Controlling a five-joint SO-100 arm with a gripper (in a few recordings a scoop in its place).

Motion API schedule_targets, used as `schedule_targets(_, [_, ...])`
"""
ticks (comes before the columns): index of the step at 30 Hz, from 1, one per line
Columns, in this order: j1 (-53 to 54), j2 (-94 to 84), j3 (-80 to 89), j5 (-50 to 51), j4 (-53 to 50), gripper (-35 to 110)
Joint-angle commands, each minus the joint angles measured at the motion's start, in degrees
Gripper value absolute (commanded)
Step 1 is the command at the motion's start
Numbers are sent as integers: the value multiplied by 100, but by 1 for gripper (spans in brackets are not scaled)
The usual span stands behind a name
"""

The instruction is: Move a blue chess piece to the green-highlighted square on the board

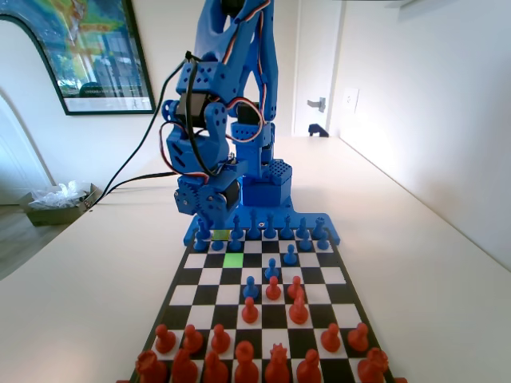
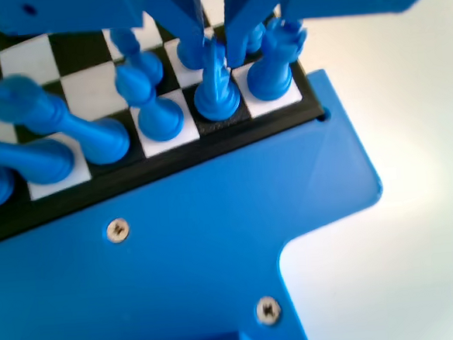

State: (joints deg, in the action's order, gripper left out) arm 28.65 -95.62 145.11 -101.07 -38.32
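Note:
In the wrist view my gripper [image 2: 218, 50] hangs over the board's [image 2: 96, 86] back row. Its two jaws stand close on either side of the top of a blue chess piece [image 2: 218, 93]. That piece has a slim body and flared base, and stands on its square beside the corner rook [image 2: 275, 61]. In the fixed view the gripper [image 1: 210, 227] is low at the far left of the board [image 1: 204, 275]. The green-highlighted square [image 1: 233, 259] lies empty two rows nearer the camera and slightly right. A duller yellow-green square [image 1: 221, 234] shows by the gripper.
Other blue pieces [image 2: 156, 105] crowd the back rows around the gripper. Three blue pawns [image 1: 271, 268] stand forward near mid-board. Red pieces [image 1: 297, 307] fill the near end and reach the middle. The blue frame [image 2: 216, 241] borders the board.

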Motion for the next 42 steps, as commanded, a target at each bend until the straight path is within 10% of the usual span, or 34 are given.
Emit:
schedule_targets(1, [35,-44,88,-132,70,5])
schedule_targets(42, [88,-35,316,-492,-35,1])
